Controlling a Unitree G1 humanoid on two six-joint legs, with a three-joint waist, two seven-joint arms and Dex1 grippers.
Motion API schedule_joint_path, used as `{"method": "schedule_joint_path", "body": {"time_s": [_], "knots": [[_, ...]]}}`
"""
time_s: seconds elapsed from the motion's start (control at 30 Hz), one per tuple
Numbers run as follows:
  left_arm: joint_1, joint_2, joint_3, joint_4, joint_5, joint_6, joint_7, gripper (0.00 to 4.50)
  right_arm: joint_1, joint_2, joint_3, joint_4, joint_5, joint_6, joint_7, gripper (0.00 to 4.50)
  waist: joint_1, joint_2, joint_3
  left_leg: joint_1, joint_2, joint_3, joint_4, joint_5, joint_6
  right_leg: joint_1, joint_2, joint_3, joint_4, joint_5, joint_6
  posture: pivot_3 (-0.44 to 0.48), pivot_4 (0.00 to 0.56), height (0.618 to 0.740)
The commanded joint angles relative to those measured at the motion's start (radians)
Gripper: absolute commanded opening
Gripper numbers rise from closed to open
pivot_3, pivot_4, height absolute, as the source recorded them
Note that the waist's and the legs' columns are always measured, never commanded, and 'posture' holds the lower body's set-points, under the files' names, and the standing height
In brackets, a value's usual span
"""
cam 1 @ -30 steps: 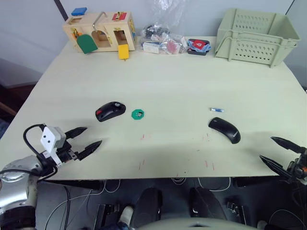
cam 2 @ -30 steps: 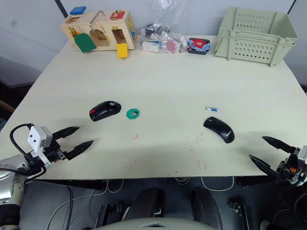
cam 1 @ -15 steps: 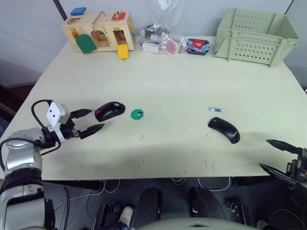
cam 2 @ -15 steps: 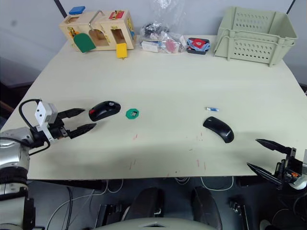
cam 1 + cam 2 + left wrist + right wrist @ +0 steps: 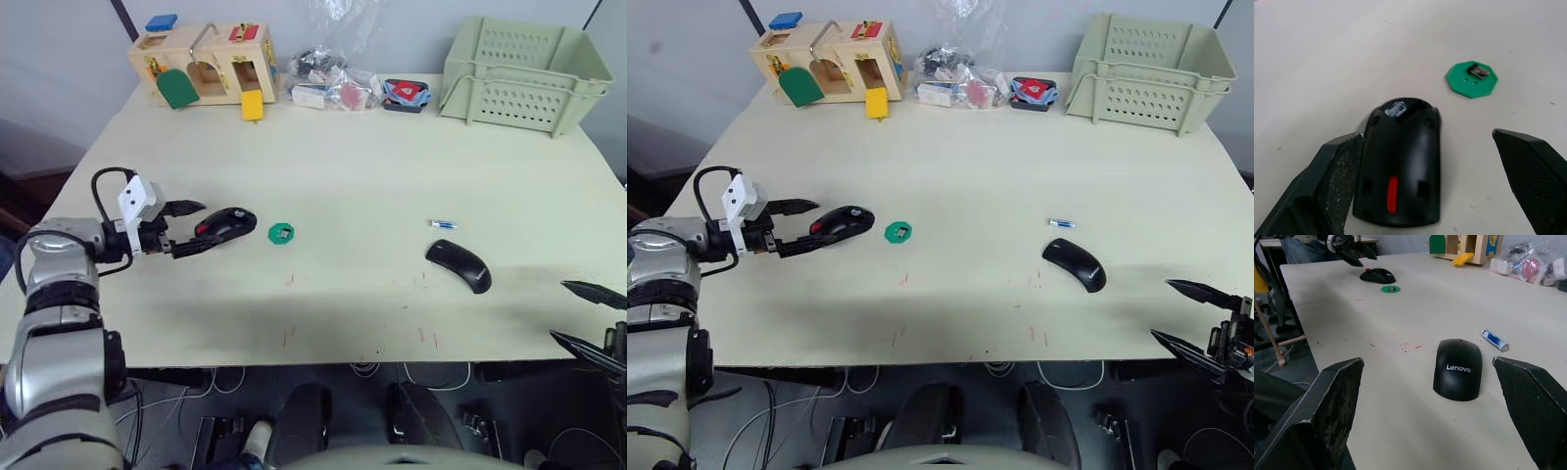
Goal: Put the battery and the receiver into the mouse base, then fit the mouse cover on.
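Left wrist view: left gripper (image 5: 1425, 191), jaws apart, straddles the mouse base (image 5: 1399, 159), long axis apparently running along the fingers.

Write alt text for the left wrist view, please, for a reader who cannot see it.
The left hand is open around the mouse base, a black oval body with a red patch, which lies on the table between the two black fingers. Beyond it lies a green disc with the small grey receiver on it.
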Motion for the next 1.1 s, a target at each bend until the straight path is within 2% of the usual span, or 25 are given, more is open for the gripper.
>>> {"method": "schedule_joint_path", "body": {"time_s": [0.03, 0.23, 0.43, 0.7, 0.93, 1.03, 1.1], "knots": [[-0.043, -0.004, -0.017, 0.058, 0.047, -0.036, 0.046, 4.50, 0.001, -0.015, -0.016, -0.031, 0.028, 0.015, 0.006, 4.43, -0.001, 0.000, 0.000, 0.000, 0.000, 0.000, 0.000, 0.000, 0.000, 0.000, 0.000, 0.000, 0.000, 0.000, 0.000, 0.000, 0.150, 0.740], [-0.091, -0.033, -0.030, 0.115, 0.100, -0.045, 0.151, 4.50, 0.002, -0.007, -0.035, -0.045, 0.030, 0.028, 0.004, 4.43, 0.000, -0.001, 0.000, 0.000, 0.000, 0.000, 0.000, 0.000, 0.000, 0.000, 0.000, 0.000, 0.000, 0.000, 0.000, 0.000, 0.150, 0.740], [-0.115, -0.063, -0.034, 0.139, 0.134, -0.027, 0.204, 4.50, 0.000, -0.001, -0.042, -0.063, 0.024, 0.042, -0.002, 4.43, 0.001, -0.001, 0.001, -0.001, 0.000, 0.000, 0.001, 0.000, 0.000, 0.000, 0.000, 0.000, 0.000, 0.001, 0.001, 0.000, 0.150, 0.740], [-0.122, -0.088, -0.039, 0.160, 0.176, 0.027, 0.237, 4.50, -0.004, -0.004, -0.044, -0.060, 0.020, 0.038, 0.004, 4.43, 0.000, -0.001, 0.001, -0.001, 0.000, 0.000, 0.002, 0.000, 0.000, 0.000, 0.000, 0.000, 0.000, 0.001, 0.001, 0.000, 0.150, 0.740], [-0.126, -0.096, -0.028, 0.161, 0.178, 0.054, 0.212, 4.50, -0.006, 0.002, -0.040, -0.061, 0.018, 0.036, 0.005, 4.43, 0.000, -0.001, 0.001, -0.001, 0.000, -0.001, 0.002, 0.000, 0.000, 0.000, 0.000, 0.000, 0.000, 0.001, 0.002, 0.000, 0.150, 0.740], [-0.129, -0.094, -0.027, 0.160, 0.177, 0.062, 0.199, 3.67, -0.005, 0.005, -0.037, -0.061, 0.016, 0.034, 0.003, 4.50, 0.001, -0.001, 0.001, -0.001, 0.000, 0.000, 0.002, 0.000, 0.000, 0.000, 0.000, 0.000, 0.000, 0.001, 0.002, 0.000, 0.150, 0.740], [-0.128, -0.089, -0.028, 0.159, 0.179, 0.063, 0.192, 2.91, -0.006, 0.005, -0.037, -0.061, 0.015, 0.034, 0.003, 4.50, 0.001, -0.001, 0.001, -0.001, 0.000, -0.001, 0.002, 0.000, 0.000, 0.000, 0.000, 0.000, 0.000, 0.001, 0.002, 0.000, 0.150, 0.740]]}}
